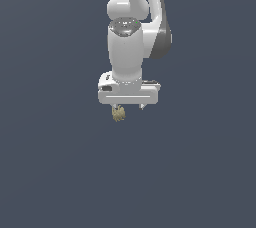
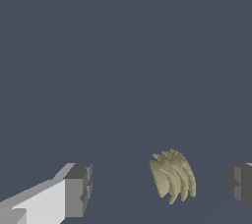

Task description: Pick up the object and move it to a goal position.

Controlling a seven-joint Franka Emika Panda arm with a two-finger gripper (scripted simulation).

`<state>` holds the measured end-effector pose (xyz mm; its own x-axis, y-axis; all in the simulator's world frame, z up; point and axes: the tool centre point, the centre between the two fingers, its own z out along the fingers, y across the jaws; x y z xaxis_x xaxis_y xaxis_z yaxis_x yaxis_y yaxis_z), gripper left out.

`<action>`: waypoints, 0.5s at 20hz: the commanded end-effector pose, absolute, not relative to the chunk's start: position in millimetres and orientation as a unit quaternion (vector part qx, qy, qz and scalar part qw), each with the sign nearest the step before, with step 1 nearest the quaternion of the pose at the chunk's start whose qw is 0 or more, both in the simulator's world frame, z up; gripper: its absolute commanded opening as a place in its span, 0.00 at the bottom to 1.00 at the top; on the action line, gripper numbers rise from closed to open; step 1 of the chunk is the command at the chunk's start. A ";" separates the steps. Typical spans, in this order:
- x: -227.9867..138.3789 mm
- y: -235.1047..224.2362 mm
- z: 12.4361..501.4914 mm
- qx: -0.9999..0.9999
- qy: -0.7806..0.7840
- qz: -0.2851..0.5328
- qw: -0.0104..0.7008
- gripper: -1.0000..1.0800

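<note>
Fingers of my tool stand wide above the object, not touching. I don't straddle it yet, so closing can't grip it.

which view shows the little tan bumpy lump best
The wrist view: the small tan-yellow ridged lump appears large, its curved ridges clear, beyond the open pincer fingers and nearer one of them. In the exterior view the lump is only a tiny blob beneath the white pincer, with no surface detail.

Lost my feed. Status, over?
Gripper open. Lump below the fingers, nearer one, touching neither. Nothing else in view.
</note>
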<state>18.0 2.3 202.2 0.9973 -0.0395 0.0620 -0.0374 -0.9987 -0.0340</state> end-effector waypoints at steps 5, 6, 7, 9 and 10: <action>20.7 -9.1 208.6 -0.999 0.030 -0.037 0.014 0.96; 22.1 -15.5 212.1 -0.999 0.036 -0.039 0.012 0.96; 23.4 -22.2 215.7 -0.998 0.042 -0.042 0.011 0.96; 25.0 -31.4 220.6 -0.998 0.050 -0.046 0.009 0.96; 25.3 -33.8 221.7 -0.998 0.052 -0.047 0.008 0.96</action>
<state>24.5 -28.4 218.9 0.9915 -0.0948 0.0889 -0.0931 -0.9954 -0.0232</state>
